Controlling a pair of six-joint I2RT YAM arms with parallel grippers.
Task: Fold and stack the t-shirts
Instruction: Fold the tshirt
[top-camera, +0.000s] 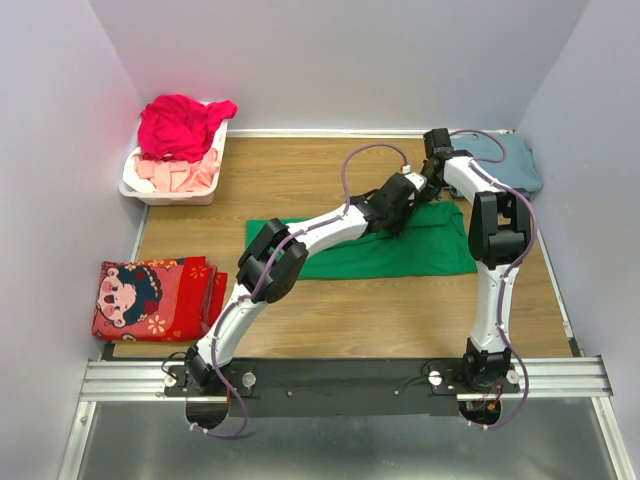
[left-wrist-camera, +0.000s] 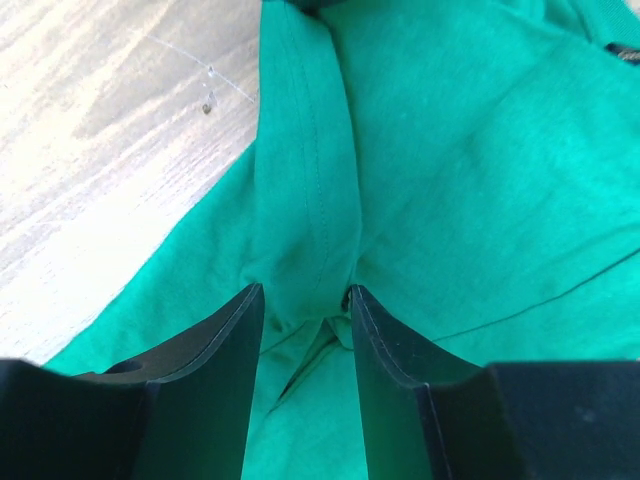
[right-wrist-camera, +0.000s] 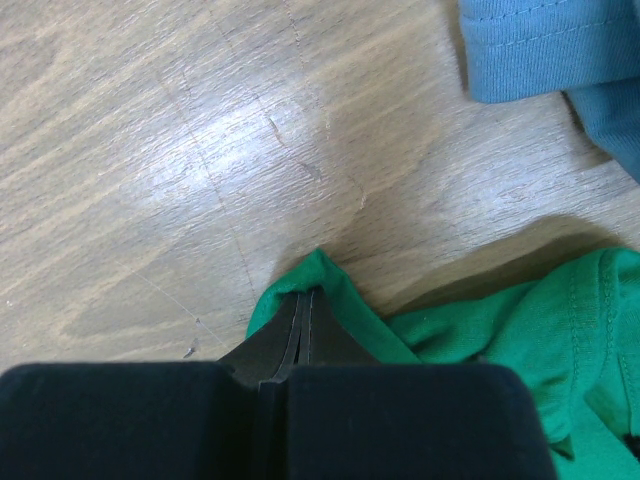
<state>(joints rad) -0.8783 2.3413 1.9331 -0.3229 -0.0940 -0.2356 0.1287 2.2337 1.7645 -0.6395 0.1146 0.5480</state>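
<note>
Green tee (top-camera: 400, 255) | left hand (left-wrist-camera: 303, 292) closes around fold | right hand (right-wrist-camera: 305, 297) clamps edge

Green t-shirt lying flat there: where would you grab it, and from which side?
Probably at its far edge, from above. The green t-shirt lies flat on the table, so only a pinched-up ridge, like the one in the right gripper, offers a hold.

The wooden surface (top-camera: 300, 170) is carrying a green t-shirt (top-camera: 350, 255) lying spread across the centre, a blue-grey t-shirt (top-camera: 515, 160) resting at upper right, a white basket (top-camera: 175, 192) sitting at upper left, and a folded red patterned cloth (top-camera: 160, 298) lying at its left edge.
</note>
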